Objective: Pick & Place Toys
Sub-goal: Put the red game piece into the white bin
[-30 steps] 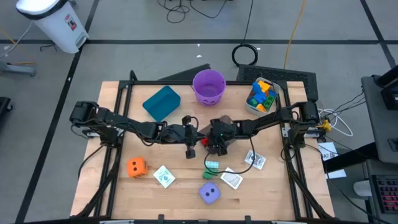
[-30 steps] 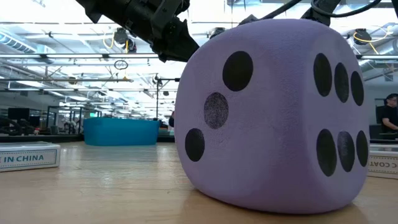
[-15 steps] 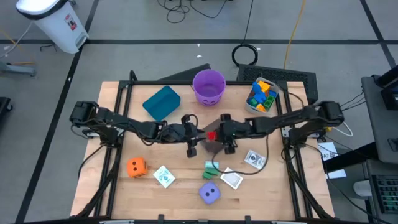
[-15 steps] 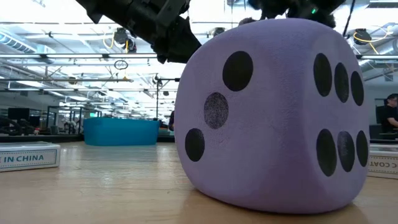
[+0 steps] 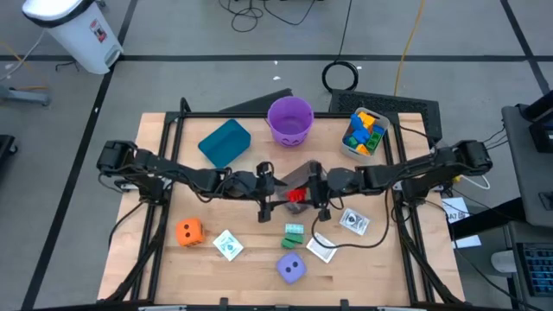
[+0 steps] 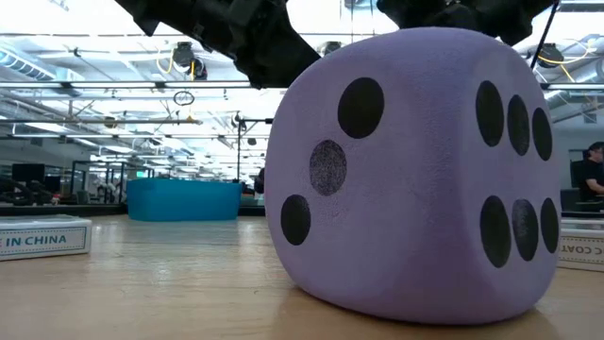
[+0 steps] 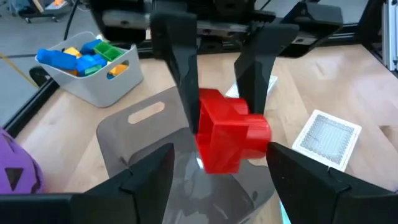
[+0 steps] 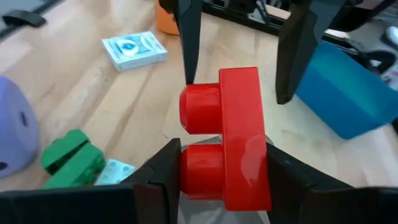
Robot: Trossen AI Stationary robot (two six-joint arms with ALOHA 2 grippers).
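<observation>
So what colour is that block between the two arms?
Red: the block shows best in the right wrist view.

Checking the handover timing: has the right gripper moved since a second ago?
Yes. In the high view the right gripper, shut on the red block, has lifted almost straight up, meeting the left gripper.

A red block (image 8: 224,140) with two round studs is clamped between the right gripper (image 8: 221,168) fingers, above the bench's middle. A green block (image 5: 295,231) lies just below it, a purple die (image 5: 291,268) nearer the front edge, an orange die (image 5: 189,231) at front left. White cards (image 5: 228,245) lie flat around them. More blocks (image 5: 364,131) fill a tub.
</observation>
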